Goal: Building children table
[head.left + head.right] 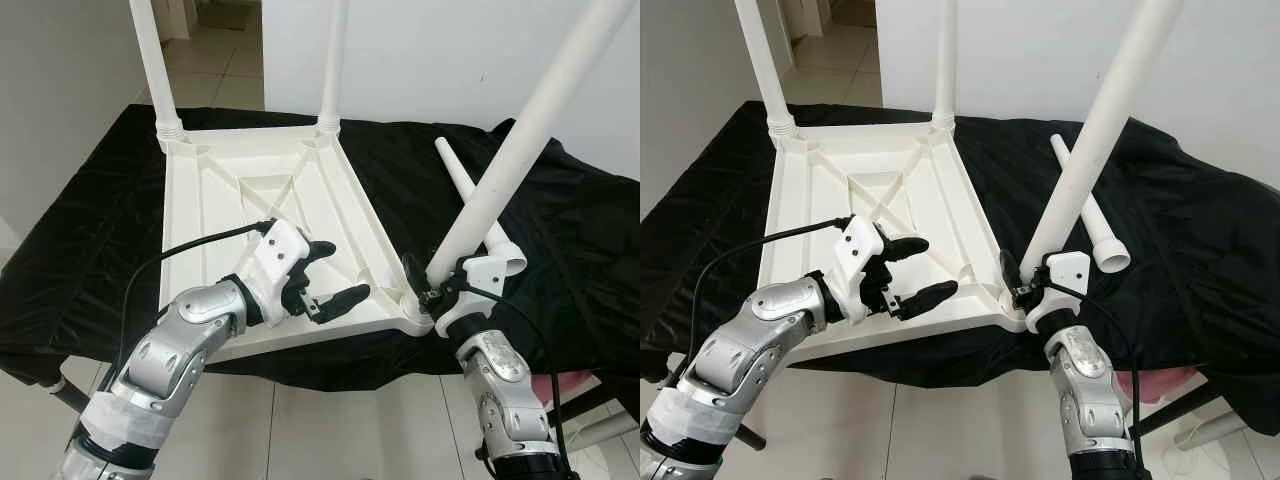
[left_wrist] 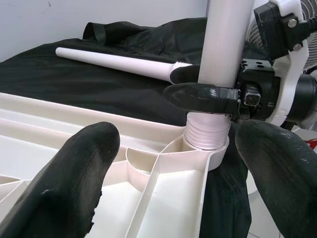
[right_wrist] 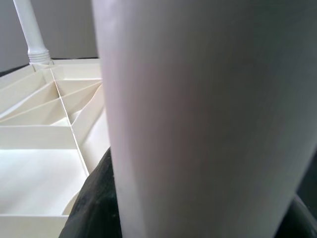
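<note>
White tabletop (image 1: 265,200) upside down on black cloth (image 1: 90,230). Right gripper (image 1: 428,287) fingers pinching tilted leg (image 1: 510,150) in near-right corner socket. Left gripper (image 1: 325,275) fingers spread over near edge. Spare leg (image 1: 470,195) lying right.

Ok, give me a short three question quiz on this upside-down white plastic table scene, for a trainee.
1. True or false: the right gripper is shut on the tilted white plastic leg.
2. How many legs already stand in the upturned white plastic tabletop's far corners?
3. The loose white leg lies on: A) black cloth, B) floor, C) tabletop.

Key: 1 true. 2 two. 3 A.
</note>
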`<state>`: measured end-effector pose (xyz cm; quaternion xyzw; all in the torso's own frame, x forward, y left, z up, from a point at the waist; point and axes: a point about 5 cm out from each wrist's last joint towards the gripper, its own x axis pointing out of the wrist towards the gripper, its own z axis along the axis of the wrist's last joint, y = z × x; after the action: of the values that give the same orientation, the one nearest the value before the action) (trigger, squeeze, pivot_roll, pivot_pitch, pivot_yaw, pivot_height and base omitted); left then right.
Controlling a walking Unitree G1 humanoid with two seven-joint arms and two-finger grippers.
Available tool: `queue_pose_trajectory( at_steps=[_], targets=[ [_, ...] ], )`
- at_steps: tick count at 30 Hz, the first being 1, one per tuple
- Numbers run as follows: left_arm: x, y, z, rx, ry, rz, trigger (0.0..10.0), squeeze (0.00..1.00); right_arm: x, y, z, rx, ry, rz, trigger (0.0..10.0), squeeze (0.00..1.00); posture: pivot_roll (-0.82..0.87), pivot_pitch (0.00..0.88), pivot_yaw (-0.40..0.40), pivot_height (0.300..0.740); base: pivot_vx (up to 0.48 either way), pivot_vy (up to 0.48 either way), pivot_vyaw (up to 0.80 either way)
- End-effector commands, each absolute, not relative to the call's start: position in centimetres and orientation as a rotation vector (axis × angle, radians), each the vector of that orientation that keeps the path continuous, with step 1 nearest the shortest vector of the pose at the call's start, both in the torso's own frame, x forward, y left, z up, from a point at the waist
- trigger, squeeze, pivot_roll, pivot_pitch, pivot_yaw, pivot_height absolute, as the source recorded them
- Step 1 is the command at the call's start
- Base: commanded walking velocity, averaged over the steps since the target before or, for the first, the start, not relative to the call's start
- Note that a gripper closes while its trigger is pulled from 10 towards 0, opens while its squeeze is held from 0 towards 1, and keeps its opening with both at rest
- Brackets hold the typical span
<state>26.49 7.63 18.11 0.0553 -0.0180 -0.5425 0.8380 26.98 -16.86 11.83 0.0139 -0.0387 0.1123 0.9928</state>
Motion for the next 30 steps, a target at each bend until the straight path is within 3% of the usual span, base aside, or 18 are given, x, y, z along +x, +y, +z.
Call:
queue_pose_trajectory(
  at_steps=[1, 12, 30],
  targets=[
    [26.4, 7.6, 18.4, 0.128, -0.049, -1.174, 10.0, 0.0, 26.0, -16.8, 8.5, 0.015, 0.088, 0.207, 10.0, 0.0, -0.04, 0.021, -0.028, 0.74, 0.0, 0.0, 0.0],
    [26.6, 7.6, 18.5, 0.13, -0.056, -1.165, 10.0, 0.0, 25.6, -15.6, 9.3, 0.04, 0.012, -0.064, 10.0, 0.0, -0.03, 0.012, -0.043, 0.74, 0.0, 0.0, 0.0],
    [26.6, 7.4, 18.6, 0.136, -0.066, -1.169, 10.0, 0.0, 25.5, -14.9, 10.0, 0.108, -0.008, -0.195, 10.0, 0.0, -0.02, 0.0, -0.05, 0.74, 0.0, 0.0, 0.0]
  ],
)
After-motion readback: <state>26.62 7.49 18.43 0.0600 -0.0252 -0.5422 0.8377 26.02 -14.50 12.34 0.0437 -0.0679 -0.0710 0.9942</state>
